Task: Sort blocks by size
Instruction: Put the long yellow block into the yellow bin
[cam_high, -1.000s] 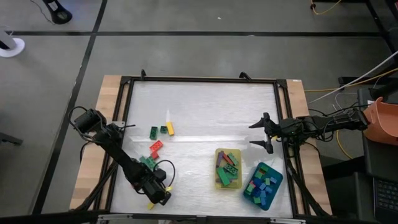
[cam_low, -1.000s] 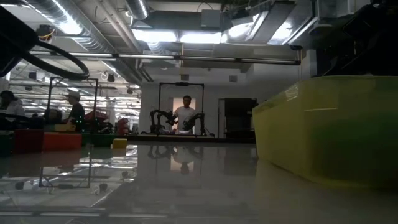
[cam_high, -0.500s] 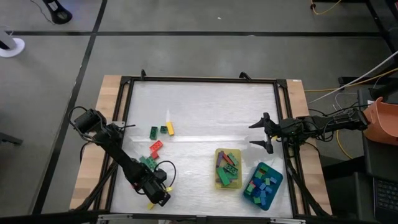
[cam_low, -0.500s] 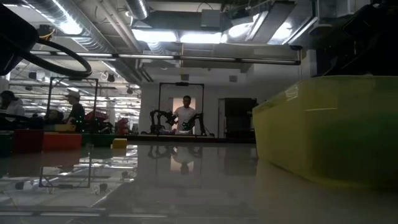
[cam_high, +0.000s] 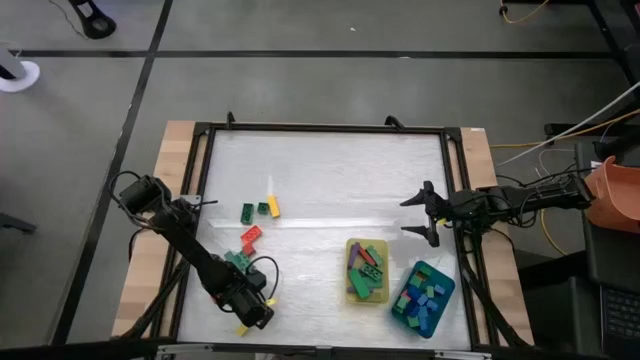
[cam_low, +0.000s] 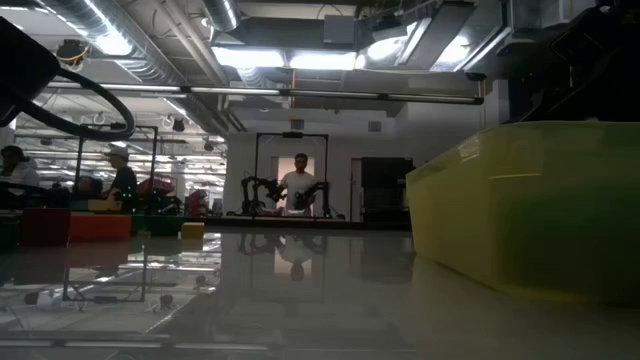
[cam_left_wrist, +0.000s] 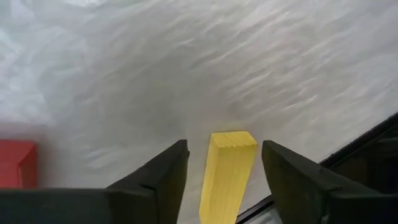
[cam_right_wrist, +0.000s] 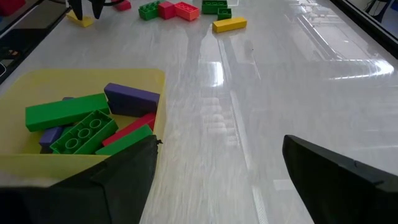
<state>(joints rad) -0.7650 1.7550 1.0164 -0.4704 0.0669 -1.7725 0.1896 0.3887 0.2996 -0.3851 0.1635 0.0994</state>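
My left gripper (cam_high: 250, 318) points steeply down at the table's near left. It is open, and its fingers stand on either side of a long yellow block (cam_left_wrist: 229, 168) that lies on the table, with a narrow gap on each side. Loose blocks lie farther in: green (cam_high: 246, 212), yellow (cam_high: 273, 207), red (cam_high: 250, 238) and green (cam_high: 238, 260). A red block (cam_left_wrist: 17, 163) shows beside my left fingers. My right gripper (cam_high: 428, 215) waits open by the right edge, above the table.
The yellow tray (cam_high: 349, 296) holds long green, purple and red blocks (cam_right_wrist: 81, 121). The teal tray (cam_high: 449, 282) beside it holds small blocks. A black frame (cam_high: 200, 200) runs round the table. People stand in the room behind (cam_low: 298, 185).
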